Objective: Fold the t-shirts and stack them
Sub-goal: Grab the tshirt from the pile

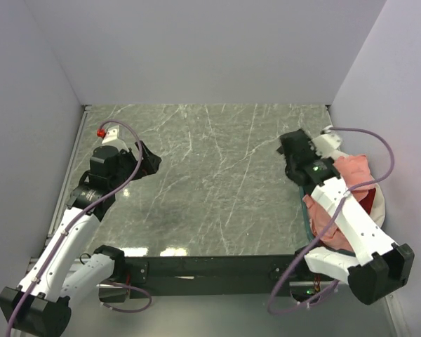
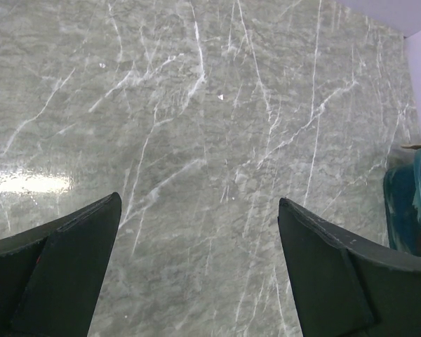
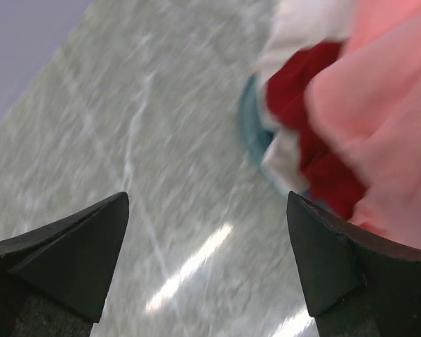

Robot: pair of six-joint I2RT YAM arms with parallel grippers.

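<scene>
Here, the pink shirt [image 1: 354, 170] and the dark red shirt [image 3: 305, 84] lie heaped in the basket [image 3: 251, 137] at the table's [image 1: 210, 175] right edge, just right of the right gripper [image 3: 207, 203], its fingers spread and empty, and well apart from the left gripper [image 2: 200, 203], likewise spread.

We hold our left arm bent over the left side of the table [image 1: 210, 182], the left gripper [image 1: 153, 163] hanging above its surface with jaws spread wide and empty, while our right arm reaches along the table's right edge, the right gripper [image 1: 289, 149] equally wide and empty.
</scene>
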